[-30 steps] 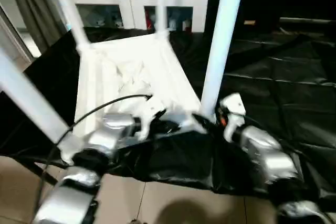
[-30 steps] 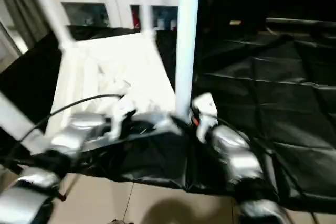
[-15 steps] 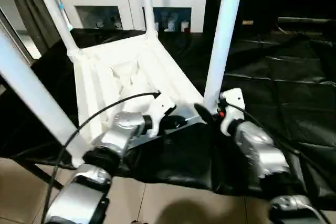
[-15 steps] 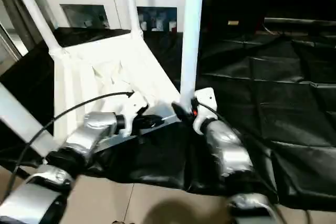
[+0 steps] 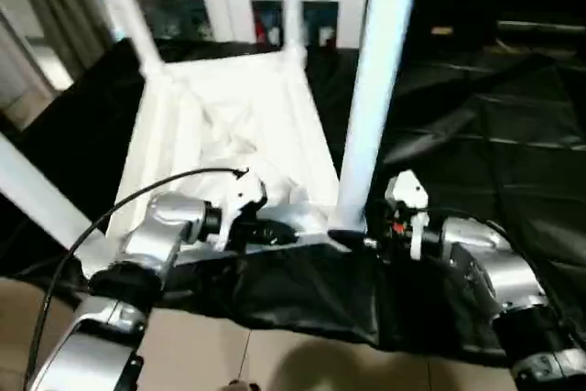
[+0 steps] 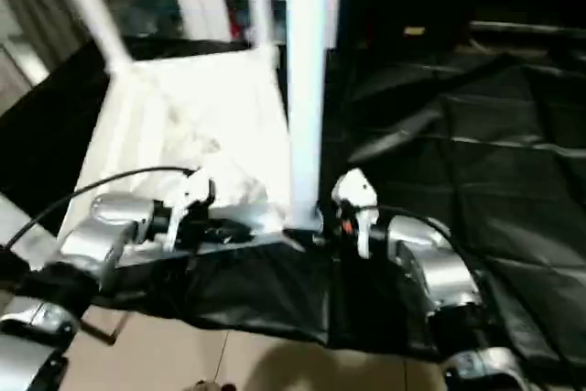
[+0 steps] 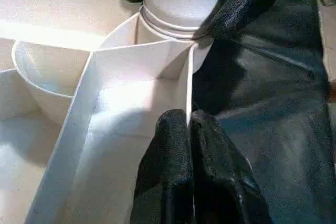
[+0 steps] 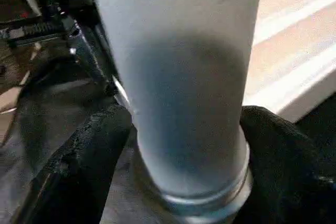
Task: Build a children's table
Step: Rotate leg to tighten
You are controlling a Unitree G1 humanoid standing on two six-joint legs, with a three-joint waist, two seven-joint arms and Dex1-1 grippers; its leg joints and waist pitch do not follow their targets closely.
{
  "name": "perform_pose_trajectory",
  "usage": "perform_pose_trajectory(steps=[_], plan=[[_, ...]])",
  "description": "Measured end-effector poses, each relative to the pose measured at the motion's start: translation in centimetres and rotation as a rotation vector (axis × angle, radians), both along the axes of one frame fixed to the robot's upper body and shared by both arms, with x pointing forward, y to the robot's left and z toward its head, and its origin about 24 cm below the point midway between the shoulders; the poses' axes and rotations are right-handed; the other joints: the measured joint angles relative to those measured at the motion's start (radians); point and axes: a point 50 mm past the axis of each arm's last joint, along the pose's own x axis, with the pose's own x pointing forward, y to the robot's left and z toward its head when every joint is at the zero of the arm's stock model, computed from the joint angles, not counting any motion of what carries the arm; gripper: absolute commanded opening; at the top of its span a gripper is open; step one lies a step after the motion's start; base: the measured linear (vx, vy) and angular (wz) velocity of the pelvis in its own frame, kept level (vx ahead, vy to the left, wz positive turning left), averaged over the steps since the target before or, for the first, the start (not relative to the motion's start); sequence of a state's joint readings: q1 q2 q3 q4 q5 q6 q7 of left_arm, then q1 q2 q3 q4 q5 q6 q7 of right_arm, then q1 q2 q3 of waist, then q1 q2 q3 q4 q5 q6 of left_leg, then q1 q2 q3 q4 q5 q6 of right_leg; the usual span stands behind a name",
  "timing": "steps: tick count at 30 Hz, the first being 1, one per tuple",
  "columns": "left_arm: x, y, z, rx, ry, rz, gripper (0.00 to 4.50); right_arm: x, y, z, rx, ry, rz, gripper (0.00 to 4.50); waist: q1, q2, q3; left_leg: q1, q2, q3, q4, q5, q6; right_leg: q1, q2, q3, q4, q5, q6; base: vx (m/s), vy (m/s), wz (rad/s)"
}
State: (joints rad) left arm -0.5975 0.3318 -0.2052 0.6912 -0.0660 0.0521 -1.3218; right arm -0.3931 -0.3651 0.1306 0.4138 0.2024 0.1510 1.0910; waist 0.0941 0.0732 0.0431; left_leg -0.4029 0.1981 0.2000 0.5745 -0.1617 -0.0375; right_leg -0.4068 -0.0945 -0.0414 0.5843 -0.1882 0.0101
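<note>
Overhead: table [image 5: 229, 125] upturned on black sheet [image 5: 494, 162], legs up, cabinet [image 5: 229, 16] behind; near leg [image 5: 371, 89] stands right of the far corner. Left wrist: left gripper [image 7: 190, 124] pinched shut on a rib [image 7: 157, 61]. Right wrist: right gripper [image 8: 184, 145] spread around the near leg's base, fingers [image 8: 89, 150] touching it.

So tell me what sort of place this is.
Most likely a room in a home or a lab mocked up as one: a white glass-door cabinet along the back wall, a tiled floor, and a black sheet spread under the upturned children's table.
</note>
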Motion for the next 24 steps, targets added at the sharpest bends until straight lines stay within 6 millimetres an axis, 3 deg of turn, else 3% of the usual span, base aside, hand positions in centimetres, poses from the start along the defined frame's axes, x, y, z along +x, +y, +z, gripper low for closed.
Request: perform_pose_trajectory(steps=[12,18,24], plan=[[-0.4,-0.5,-0.4,-0.01,0.02,-0.001,0.0,-0.4,0.2,-0.5,0.026,0.037,-0.032,2.73,-0.002,-0.002,0.001,0.002,0.001,0.0,0.008,-0.002,-0.006,0.001,-0.001,0.001,0.012,0.001,-0.001,0.0,0.0,0.0],[1.3,-3.1,-0.8,-0.003,-0.061,0.218,0.0,2.1,1.2,-1.5,0.032,0.005,-0.445,2.63,-0.02,-0.006,0.0,0.015,-0.002,0.0,0.005,-0.002,-0.007,0.01,-0.002,0.004,0.01,-0.002,0.004,0.0,0.0,0.0],[2.0,-5.6,-1.2,0.003,-0.099,0.328,0.0,3.0,2.0,-1.9,0.013,-0.01,-0.688,2.62,-0.025,-0.003,-0.002,0.02,-0.008,-0.001,-0.002,-0.002,-0.007,0.014,-0.005,0.005,0.006,-0.003,0.006,0.0,0.0,0.0]])
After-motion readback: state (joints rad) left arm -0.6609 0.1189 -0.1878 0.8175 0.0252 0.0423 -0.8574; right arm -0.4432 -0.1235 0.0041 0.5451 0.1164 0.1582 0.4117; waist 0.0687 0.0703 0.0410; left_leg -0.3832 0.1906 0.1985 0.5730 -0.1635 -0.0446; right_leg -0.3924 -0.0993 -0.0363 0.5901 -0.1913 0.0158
